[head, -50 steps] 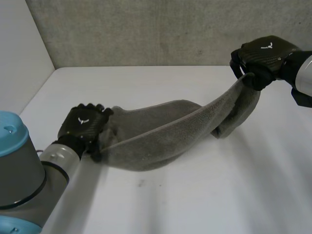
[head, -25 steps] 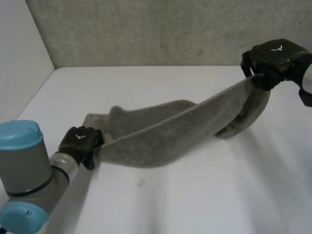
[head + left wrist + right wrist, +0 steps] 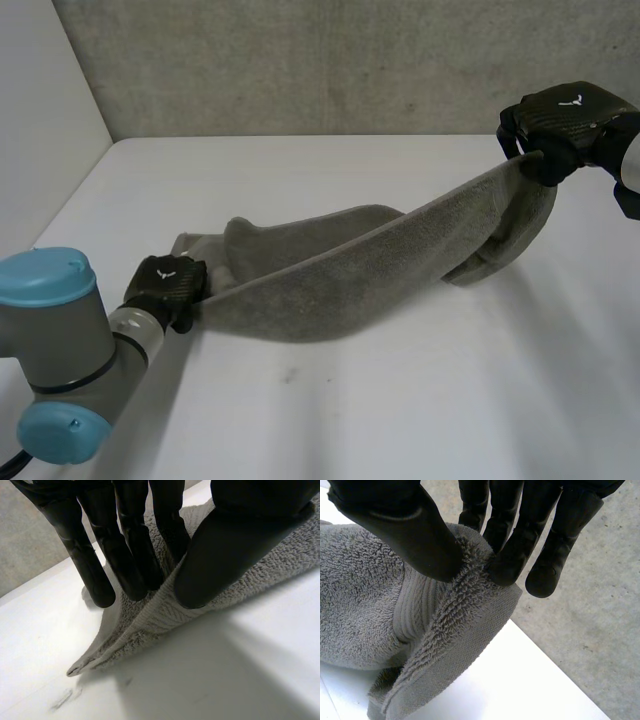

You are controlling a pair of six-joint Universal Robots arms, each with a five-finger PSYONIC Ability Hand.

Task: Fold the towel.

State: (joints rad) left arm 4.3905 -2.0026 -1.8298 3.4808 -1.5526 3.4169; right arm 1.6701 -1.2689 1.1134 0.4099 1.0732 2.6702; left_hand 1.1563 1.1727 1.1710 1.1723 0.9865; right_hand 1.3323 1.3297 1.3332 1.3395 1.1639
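Left hand drew back — towel spans diagonally toward right hand, fingers pinching both ends

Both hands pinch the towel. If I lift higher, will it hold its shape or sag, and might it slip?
Probably floppy: the towel sags between the left hand and the raised right hand, its middle resting on the table. Its thick looped pile looks grippy, so slipping from either pinch seems unlikely.
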